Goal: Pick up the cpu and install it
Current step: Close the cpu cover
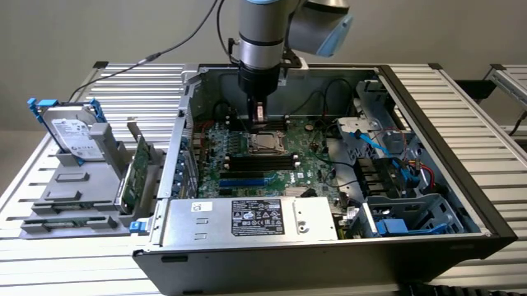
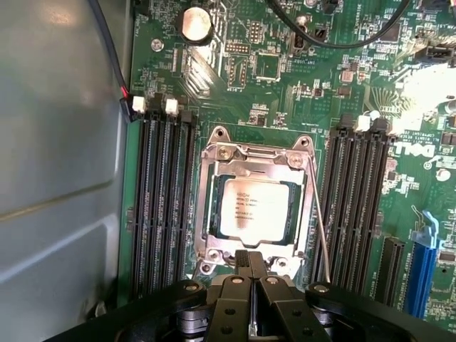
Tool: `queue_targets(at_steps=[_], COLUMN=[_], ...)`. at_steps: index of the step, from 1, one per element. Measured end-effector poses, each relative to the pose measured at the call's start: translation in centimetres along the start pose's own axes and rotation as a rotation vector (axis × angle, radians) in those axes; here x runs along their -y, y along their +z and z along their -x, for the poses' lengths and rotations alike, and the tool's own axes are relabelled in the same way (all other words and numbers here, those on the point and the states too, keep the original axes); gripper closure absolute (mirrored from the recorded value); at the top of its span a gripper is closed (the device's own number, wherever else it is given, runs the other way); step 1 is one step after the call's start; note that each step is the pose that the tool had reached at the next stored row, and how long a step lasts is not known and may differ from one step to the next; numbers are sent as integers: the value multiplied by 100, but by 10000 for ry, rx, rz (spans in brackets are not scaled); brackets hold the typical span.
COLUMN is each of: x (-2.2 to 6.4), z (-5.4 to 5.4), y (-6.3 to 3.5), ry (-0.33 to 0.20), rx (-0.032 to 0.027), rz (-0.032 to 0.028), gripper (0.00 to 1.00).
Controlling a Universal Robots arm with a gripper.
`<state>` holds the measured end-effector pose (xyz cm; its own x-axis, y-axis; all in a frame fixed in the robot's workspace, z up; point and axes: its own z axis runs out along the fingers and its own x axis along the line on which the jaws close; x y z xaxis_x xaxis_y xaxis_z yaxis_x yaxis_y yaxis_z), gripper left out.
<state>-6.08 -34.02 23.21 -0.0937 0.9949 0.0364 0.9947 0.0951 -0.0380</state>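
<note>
Slatted metal table (image 1: 469,98) is carrying the open computer case (image 1: 329,271); inside, the cpu (image 2: 251,206) is sitting in its socket frame (image 2: 214,153), just below my end effector (image 2: 251,260), which is hovering closed and empty.

- The exterior view stands off the arm (image 1: 261,31), high up and tilted down onto the open computer case (image 1: 247,274), which lies on a slatted desk (image 1: 461,98).
- It sits far enough back to take in the whole case and the hard drive (image 1: 73,131) in its stand at the exterior view's left.
- The wrist view rides just behind the hand (image 2: 251,260) and looks along it, nearly square onto the motherboard (image 2: 285,64), from close by.
- Both views share the cpu (image 2: 255,206) in its socket and the black memory slots (image 2: 162,206) beside it; the exterior view shows these below the hand.
</note>
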Motion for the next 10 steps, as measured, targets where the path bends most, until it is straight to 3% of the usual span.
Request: queue_targets(at_steps=[10], x=[29], z=[35], y=[-149], ry=[-9], rx=[0], rz=[0], gripper=[89])
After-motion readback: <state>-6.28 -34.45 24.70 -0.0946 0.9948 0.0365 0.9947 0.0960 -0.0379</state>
